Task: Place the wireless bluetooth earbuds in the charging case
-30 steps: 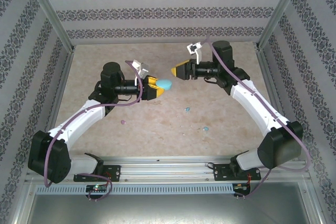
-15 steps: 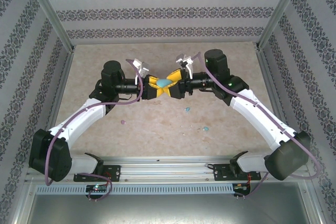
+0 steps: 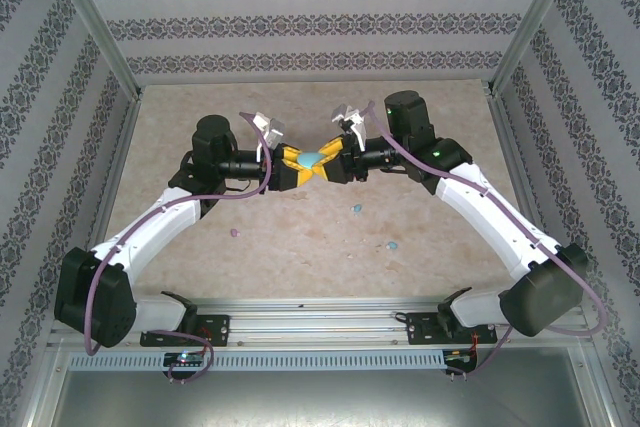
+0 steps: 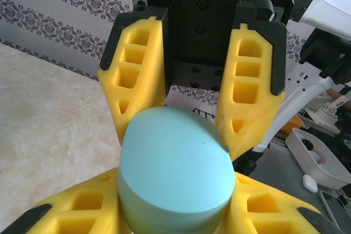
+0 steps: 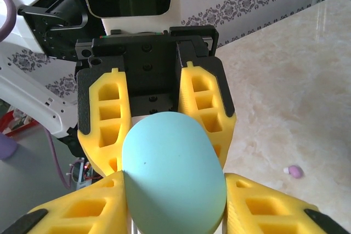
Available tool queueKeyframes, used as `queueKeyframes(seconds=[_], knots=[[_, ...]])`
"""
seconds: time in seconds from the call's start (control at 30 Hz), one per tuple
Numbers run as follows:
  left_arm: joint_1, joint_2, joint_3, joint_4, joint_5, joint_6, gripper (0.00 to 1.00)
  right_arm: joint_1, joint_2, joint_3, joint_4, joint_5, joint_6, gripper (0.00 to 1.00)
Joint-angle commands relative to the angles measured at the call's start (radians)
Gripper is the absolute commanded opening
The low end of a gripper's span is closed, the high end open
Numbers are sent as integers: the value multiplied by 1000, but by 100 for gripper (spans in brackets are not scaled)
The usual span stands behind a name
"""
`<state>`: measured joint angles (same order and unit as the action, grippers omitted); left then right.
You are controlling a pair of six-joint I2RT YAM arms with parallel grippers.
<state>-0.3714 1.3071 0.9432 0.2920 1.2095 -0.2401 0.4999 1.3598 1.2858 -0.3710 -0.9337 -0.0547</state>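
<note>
You have the beige marbled worktop [image 3: 300, 257] in front of you, and above its middle the white-and-black left arm [image 3: 150, 222] and right arm [image 3: 495, 212] meet nose to nose. Between them, off the surface, hangs the light blue oval plastic charging case [image 3: 312, 156]. The left jaws are clamped on it. The right jaws lie against its other two flanks, and in the wrist views you see no gap on either side, so read that as a second grip, though you cannot tell how firmly it bites. The case looks shut, with a seam running round it near the left jaws. My reading is that you are at the opening step and nothing has gone in yet. The earbuds lie on the worktop, well apart from the case and from each other: a tiny light blue rounded bud [image 3: 356, 209] nearest below the jaws, a second light blue bud [image 3: 392, 245] farther toward the right arm's side, and a tiny pale pink bud [image 3: 234, 233] on the left arm's side. The next move probably calls for one side to hold steady while the other parts the lid along that seam, gently, since the smooth shell could slip or twist between the two grips.
</note>
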Motion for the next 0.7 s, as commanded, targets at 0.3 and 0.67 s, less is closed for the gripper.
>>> queueKeyframes(seconds=[0.3, 0.67], knots=[[-8, -41, 12, 8, 9, 34, 9, -58, 33, -10, 272, -34, 383, 32], [-8, -37, 3, 64, -2, -7, 9, -69, 44, -35, 302, 10, 489, 57]])
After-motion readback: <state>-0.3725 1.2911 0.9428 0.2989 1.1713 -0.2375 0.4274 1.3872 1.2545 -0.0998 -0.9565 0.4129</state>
